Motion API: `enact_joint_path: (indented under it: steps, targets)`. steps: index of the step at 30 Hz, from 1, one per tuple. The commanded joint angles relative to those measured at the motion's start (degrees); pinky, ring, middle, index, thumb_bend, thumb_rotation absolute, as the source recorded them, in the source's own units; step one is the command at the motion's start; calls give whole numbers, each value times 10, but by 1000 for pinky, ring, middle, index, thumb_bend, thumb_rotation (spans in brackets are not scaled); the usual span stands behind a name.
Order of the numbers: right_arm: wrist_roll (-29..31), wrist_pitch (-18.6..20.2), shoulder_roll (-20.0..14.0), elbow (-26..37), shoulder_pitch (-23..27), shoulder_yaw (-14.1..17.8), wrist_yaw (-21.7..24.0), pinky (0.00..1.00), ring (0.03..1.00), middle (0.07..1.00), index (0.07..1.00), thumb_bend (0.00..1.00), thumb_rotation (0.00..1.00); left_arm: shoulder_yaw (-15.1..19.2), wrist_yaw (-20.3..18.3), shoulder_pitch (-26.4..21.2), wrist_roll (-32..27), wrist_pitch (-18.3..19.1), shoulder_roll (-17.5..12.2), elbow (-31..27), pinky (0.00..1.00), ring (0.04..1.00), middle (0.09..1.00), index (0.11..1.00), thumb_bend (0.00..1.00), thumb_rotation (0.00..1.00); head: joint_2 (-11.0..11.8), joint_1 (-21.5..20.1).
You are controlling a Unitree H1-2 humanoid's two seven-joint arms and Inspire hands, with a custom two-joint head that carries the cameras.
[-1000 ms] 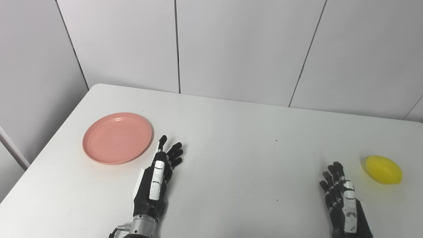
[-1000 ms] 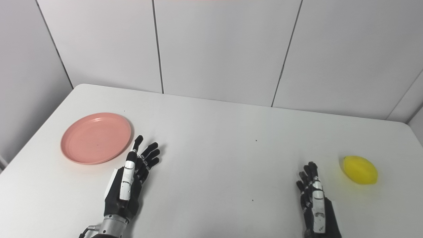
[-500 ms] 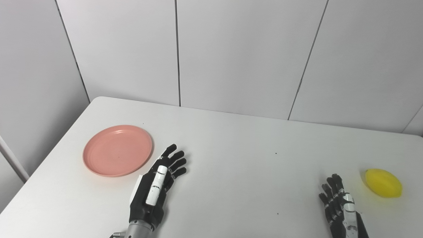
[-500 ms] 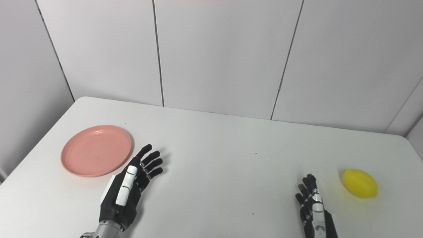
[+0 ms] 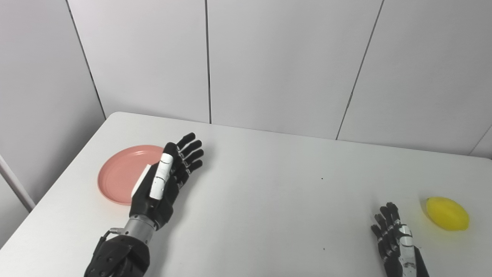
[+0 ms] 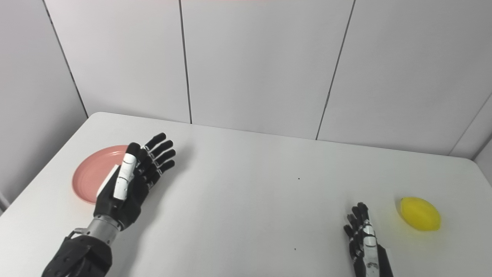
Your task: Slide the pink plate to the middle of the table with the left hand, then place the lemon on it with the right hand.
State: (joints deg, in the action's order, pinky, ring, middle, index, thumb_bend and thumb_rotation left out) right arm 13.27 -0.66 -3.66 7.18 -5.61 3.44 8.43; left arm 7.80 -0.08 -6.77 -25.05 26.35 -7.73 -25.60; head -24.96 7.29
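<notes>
Left eye view: left hand (image 5: 165, 181) raised, fingers spread.

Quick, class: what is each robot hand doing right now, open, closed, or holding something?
Left robot hand: open, holding nothing, in front of the pink plate.
Right robot hand: open, holding nothing, beside the lemon.

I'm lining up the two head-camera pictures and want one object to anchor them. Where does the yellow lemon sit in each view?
Left eye view: the yellow lemon lies low at the far right, close to the picture's edge.
Right eye view: the lemon lies low on the right, farther in from the edge.
Shared landmark: the right hand, open on the white table, lies just left of the lemon and nearer the camera in both.
</notes>
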Motion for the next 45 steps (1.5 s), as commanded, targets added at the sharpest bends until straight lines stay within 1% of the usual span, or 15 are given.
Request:
enact_joint_path:
  steps: [1, 3, 4, 5, 8, 10, 13, 16, 21, 26, 29, 32, 37, 40, 45]
  targets:
    - [10, -20, 2, -23, -18, 0, 10, 1000, 1000, 1000, 1000, 659, 1000, 4, 18, -28, -46, 6, -36, -14, 893, 896, 892, 845, 896, 858, -3, 0]
    - [13, -18, 1, -22, -18, 0, 10, 1000, 1000, 1000, 999, 664, 1000, 5, 31, -41, -78, 6, -68, -5, 874, 885, 880, 838, 862, 854, -5, 1]
    - [14, -16, 1, -22, -18, 0, 9, 1000, 1000, 1000, 999, 666, 1000, 4, 37, -45, -89, 6, -79, -3, 868, 882, 877, 835, 860, 849, -5, 1]
    - [14, -14, 1, -21, -19, 1, 7, 1000, 1000, 1000, 998, 666, 1000, 11, 33, -53, -101, 6, -99, 13, 869, 877, 873, 841, 880, 838, -6, 4]
    - [16, -13, 0, -22, -18, 1, 7, 1000, 1000, 1000, 999, 666, 1000, 39, 0, -68, -134, 6, -158, 64, 883, 881, 876, 857, 888, 828, -2, 9]
    - [17, -15, 0, -23, -18, 1, 7, 1000, 1000, 1000, 999, 670, 1000, 54, -24, -72, -145, 5, -178, 88, 906, 895, 884, 863, 875, 825, -2, 9]
    - [19, -9, 0, -18, -19, 2, 6, 1000, 1000, 1000, 1000, 673, 1000, 72, -62, -83, -134, -17, -208, 136, 912, 893, 881, 869, 833, 860, -3, 9]
    - [22, -3, 0, -11, -21, 2, 6, 1000, 1000, 1000, 1000, 670, 1000, 88, -74, -101, -128, -19, -218, 160, 895, 881, 886, 888, 828, 873, -5, 12]
    - [25, -11, -3, -14, -22, 3, 9, 1000, 1000, 1000, 1000, 661, 1000, 103, -97, -129, -132, -7, -230, 202, 970, 911, 904, 921, 839, 851, -6, 15]
    - [26, -3, -4, -5, -26, 4, 6, 1000, 1000, 1000, 1000, 666, 1000, 100, -168, -144, -112, -38, -257, 276, 922, 896, 901, 932, 792, 893, -11, 18]
    - [29, -3, -7, -5, -28, 4, 9, 1000, 1000, 1000, 1000, 667, 1000, 94, -209, -154, -89, -65, -275, 328, 910, 882, 887, 928, 795, 896, -13, 20]
    - [29, -2, -9, -5, -27, 4, 8, 1000, 1000, 1000, 1000, 663, 1000, 97, -235, -165, -73, -90, -282, 369, 901, 869, 869, 918, 813, 884, -13, 23]
    - [27, -3, -14, -6, -28, 2, 10, 1000, 1000, 1000, 1000, 666, 1000, 116, -235, -181, -66, -102, -278, 396, 865, 862, 869, 915, 815, 873, -12, 32]
    - [31, -3, -16, -6, -28, 4, 10, 1000, 1000, 1000, 1000, 680, 1000, 115, -236, -188, -52, -110, -285, 407, 866, 850, 858, 910, 802, 915, -12, 35]
    - [32, 4, -19, 1, -30, 4, 8, 1000, 1000, 1000, 1000, 675, 1000, 128, -228, -198, -43, -103, -291, 428, 874, 856, 868, 905, 803, 906, -13, 39]
